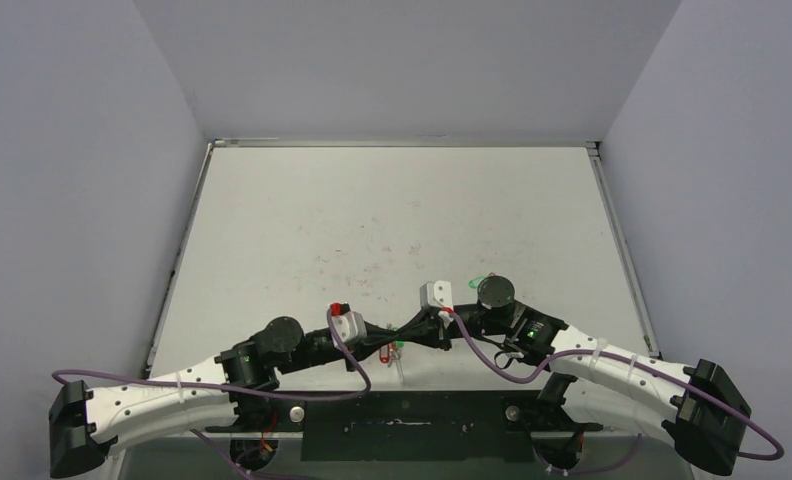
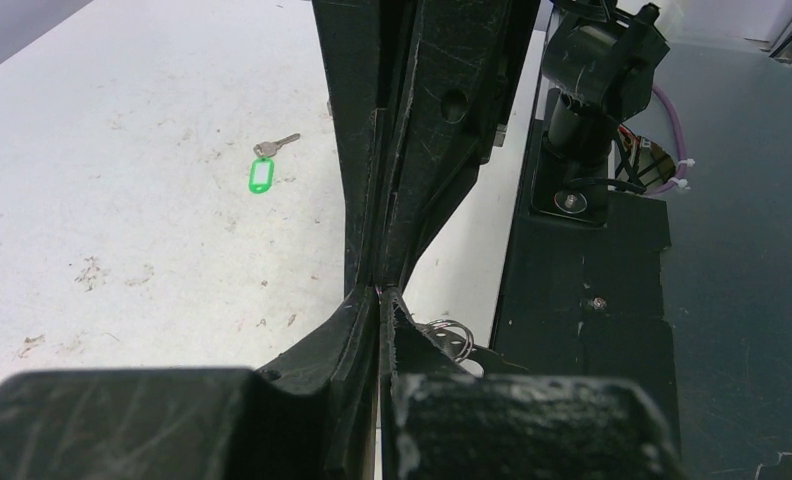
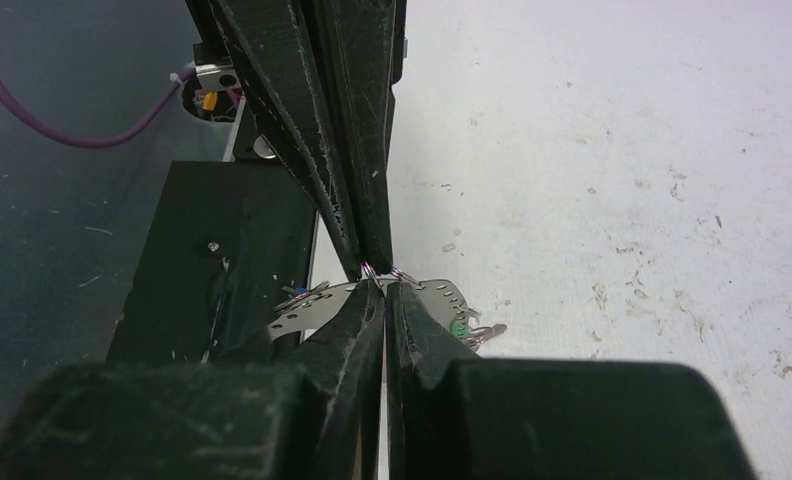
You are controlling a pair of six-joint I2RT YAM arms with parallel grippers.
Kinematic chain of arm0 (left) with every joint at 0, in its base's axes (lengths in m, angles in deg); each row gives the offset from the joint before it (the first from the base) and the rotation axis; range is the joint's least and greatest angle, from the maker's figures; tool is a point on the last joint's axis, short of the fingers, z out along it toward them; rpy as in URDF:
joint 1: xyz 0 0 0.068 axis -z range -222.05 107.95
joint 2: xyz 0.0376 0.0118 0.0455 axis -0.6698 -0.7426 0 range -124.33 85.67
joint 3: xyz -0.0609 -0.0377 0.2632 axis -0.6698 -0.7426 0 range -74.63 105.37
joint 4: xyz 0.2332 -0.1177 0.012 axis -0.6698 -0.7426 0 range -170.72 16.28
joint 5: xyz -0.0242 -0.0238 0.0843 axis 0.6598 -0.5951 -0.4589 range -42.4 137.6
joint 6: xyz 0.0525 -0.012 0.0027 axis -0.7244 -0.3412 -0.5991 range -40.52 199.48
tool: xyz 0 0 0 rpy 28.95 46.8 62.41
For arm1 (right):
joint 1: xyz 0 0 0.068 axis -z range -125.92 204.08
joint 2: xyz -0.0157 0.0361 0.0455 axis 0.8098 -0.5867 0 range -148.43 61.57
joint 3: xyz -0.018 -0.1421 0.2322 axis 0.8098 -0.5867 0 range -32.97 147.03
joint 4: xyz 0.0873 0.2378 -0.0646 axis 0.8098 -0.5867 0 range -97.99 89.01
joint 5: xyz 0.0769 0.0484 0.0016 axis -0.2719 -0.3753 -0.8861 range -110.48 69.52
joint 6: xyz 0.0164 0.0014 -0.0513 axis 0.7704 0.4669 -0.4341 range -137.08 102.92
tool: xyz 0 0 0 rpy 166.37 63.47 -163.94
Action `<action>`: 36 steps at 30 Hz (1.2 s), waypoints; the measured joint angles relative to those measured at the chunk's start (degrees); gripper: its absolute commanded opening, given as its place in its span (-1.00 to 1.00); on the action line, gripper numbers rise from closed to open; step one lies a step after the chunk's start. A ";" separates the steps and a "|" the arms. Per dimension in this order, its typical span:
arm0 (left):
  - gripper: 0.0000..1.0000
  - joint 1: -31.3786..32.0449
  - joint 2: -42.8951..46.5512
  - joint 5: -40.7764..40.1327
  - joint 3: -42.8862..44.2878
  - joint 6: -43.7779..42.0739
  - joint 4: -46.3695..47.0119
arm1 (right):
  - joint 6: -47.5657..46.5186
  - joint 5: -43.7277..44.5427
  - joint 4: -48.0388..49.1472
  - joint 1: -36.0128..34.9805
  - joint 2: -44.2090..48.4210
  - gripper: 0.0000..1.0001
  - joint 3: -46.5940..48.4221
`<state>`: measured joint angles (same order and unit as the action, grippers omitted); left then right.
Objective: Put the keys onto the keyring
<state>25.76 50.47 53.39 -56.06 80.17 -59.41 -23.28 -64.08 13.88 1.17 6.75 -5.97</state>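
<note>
Nose to nose at the near edge of the table [image 1: 392,200]
The right gripper [image 3: 384,290] is clamped tight across the keyring [image 3: 440,293], hoop poking out both sides. The left gripper [image 2: 379,295] is pinched closed at its rim, can't tell on what. One green-tagged key [image 2: 262,175] lies loose, farther out, right.

- Left gripper [image 2: 379,297] and right gripper [image 3: 383,288]: tip to tip above the near edge of the table [image 1: 392,200].
- Keyring [image 3: 307,312]: at the meeting tips, spreading to either side of the right gripper.
- Loose key [image 2: 262,172]: on the table, ahead-left of the left gripper, well apart.
- Base plate [image 2: 582,300]: right of the left gripper, left of the right.
</note>
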 measured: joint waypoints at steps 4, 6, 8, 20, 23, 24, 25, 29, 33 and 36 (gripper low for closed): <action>-0.26 0.00 0.50 -0.15 0.00 -0.44 0.00 | 0.02 0.02 -0.09 0.00 0.02 -1.00 0.00; -0.09 0.02 1.40 -0.17 0.00 -0.33 0.11 | 0.02 0.48 -0.68 0.00 0.02 -1.00 0.00; 0.01 0.02 2.62 -0.59 0.00 -0.11 0.17 | 0.09 1.40 -1.09 0.00 0.02 -1.00 0.02; 0.20 0.02 10.60 -9.16 0.00 4.07 -1.97 | 2.29 6.40 -3.15 1.57 0.02 -1.00 1.38; 0.21 0.02 12.50 -11.17 0.00 5.35 -3.69 | 2.95 6.51 -3.43 3.13 -0.31 -1.00 2.08; 0.21 0.02 13.11 -11.78 0.00 5.90 -4.28 | 3.30 6.56 -3.45 3.85 -0.33 -1.00 2.32; 0.21 0.02 13.68 -12.35 -0.07 6.36 -4.72 | 3.89 6.64 -3.56 4.63 -0.42 -1.00 2.80; 0.22 0.02 14.91 -14.01 -1.29 7.85 -5.68 | 5.49 7.06 -3.58 8.44 -0.81 -1.00 4.15; 0.23 0.02 13.97 -14.97 -3.30 9.42 -5.88 | 7.98 7.82 -3.58 13.53 -0.87 -1.00 4.85; 0.24 0.02 10.56 -15.30 -4.90 10.93 -4.33 | 9.68 8.31 -3.58 18.10 -0.87 -1.00 4.94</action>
<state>25.78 61.02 38.09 -60.96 91.09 -63.74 -13.59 -55.77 10.30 19.27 5.87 -1.03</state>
